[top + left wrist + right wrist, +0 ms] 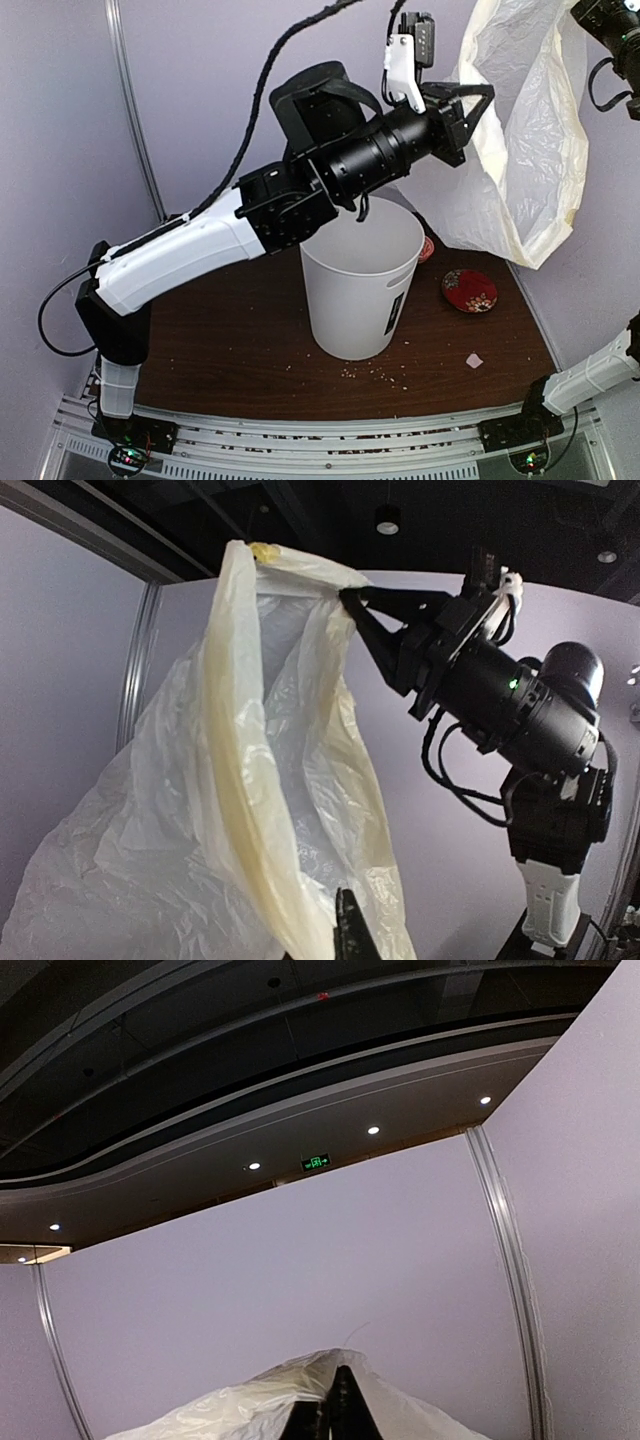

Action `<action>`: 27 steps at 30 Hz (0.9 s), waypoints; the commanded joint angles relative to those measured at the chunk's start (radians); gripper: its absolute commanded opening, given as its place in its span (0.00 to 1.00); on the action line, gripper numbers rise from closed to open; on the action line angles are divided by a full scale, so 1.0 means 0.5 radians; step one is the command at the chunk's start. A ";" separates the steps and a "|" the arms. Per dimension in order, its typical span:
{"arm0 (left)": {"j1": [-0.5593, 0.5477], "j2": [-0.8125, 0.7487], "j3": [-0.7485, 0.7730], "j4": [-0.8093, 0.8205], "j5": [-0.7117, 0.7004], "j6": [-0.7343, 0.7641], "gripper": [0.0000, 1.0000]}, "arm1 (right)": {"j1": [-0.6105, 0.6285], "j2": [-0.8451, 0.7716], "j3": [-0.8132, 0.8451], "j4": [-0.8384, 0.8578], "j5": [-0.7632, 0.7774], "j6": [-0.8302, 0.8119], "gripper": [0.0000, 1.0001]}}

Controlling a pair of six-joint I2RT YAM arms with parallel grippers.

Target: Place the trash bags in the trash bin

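Left pincer (484, 96), at the end of an arm (190, 250) that extends from the near left corner across and above the table (220, 340), is closed on the left edge of the bag (525, 150). In its own wrist view its dark fingertips (350, 930) sit pressed together at the bottom of the frame, with cream-tinted film bunched around them. Below that arm stands the bin (360, 280), upright and open-mouthed on the brown table, its black label (394, 305) facing the near right. Crumbs (375, 373) lie scattered just in front of its base. Right of the bin a red bowl (469, 290) rests on the table. A second bowl (427, 248) shows partly between the bin's rim and the bag, and a small paper scrap (474, 360) lies nearer the front edge. The bag hangs in the air above and to the right of the bin, outside its mouth. It spreads wide and crinkled over the far right corner, its lowest fold above the red bowl. At the top right the right pincer (585, 10) is clamped on the bag's top edge. The left wrist view shows its jaws pinched on a gathered peak of film. Its own view shows its fingertips (345, 1405) together, with plastic draped to either side.
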 commanded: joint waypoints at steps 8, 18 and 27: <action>-0.099 -0.215 -0.100 0.105 0.261 -0.005 0.00 | 0.010 -0.002 -0.030 0.250 -0.269 0.084 0.00; -0.185 -0.184 0.033 0.109 0.253 0.092 0.00 | 0.011 0.010 0.066 0.358 -0.413 0.160 0.00; -0.333 -0.168 0.064 0.208 0.300 0.318 0.00 | 0.011 0.028 0.113 0.433 -0.492 0.121 0.00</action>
